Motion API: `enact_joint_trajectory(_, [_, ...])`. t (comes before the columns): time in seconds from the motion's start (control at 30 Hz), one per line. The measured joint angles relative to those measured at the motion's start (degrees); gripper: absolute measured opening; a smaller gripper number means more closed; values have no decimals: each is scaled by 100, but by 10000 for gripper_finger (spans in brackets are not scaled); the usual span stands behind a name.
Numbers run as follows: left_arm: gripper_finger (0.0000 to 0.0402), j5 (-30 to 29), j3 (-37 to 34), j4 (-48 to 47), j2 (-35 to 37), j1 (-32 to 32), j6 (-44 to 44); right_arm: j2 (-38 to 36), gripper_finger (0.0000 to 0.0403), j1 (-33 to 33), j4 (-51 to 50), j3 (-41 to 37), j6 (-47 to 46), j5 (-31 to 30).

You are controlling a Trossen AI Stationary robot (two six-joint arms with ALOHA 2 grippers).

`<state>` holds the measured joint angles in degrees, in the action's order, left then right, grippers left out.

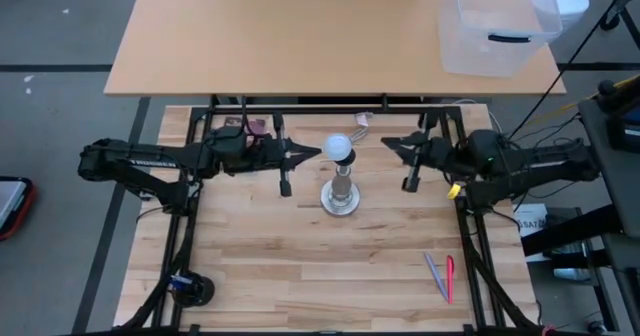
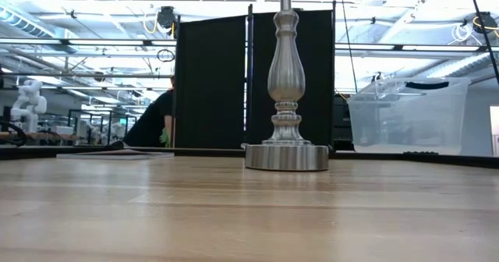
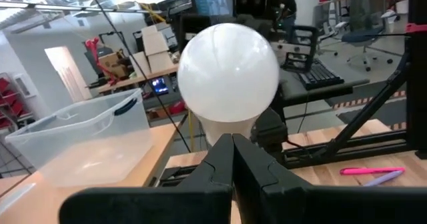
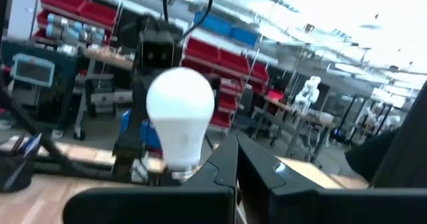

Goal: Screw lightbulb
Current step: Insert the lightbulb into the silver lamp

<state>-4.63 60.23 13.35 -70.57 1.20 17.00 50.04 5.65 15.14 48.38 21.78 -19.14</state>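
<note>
The white frosted lightbulb (image 1: 338, 147) sits upright in the socket on top of the silver round-based stand (image 1: 340, 198) at the middle of the table. The low view shows only the stand's base and post (image 2: 286, 98). My left gripper (image 1: 318, 153) is shut, level, on the bulb's left side, its tip right at the bulb's neck (image 3: 230, 127). My right gripper (image 1: 386, 142) is shut, level, on the bulb's right side, a short way off. The bulb also shows in the right wrist view (image 4: 180, 114). My left gripper's shut fingertips (image 3: 233, 144) point level from the table's left at the bulb's neck, just below the globe. I cannot tell whether they touch it.
A clear plastic bin (image 1: 500, 26) stands on the far table at the back right. A pink and a purple pen (image 1: 442, 276) lie at the near right. A small black object (image 1: 190, 288) sits at the near left corner. A person (image 2: 156, 122) is in the room behind.
</note>
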Motion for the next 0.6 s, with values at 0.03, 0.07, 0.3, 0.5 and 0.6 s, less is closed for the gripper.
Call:
enact_joint_trajectory(0.03, [2,75,0,11,-2,-10,2,98,0,0,203,9,49,3])
enact_joint_trajectory(0.07, [2,179,-2,44,-2,-10,2,208,0,0,392,16,108,1])
enact_joint_trajectory(0.3, [2,269,-2,182,-9,-10,20,730,0,0,970,8,426,1])
enact_joint_trajectory(0.5, [2,243,-2,291,-5,-10,127,857,0,-73,1222,9,442,2])
enact_joint_trajectory(0.6, [2,241,-2,330,-29,-12,131,929,0,-131,1460,11,418,3])
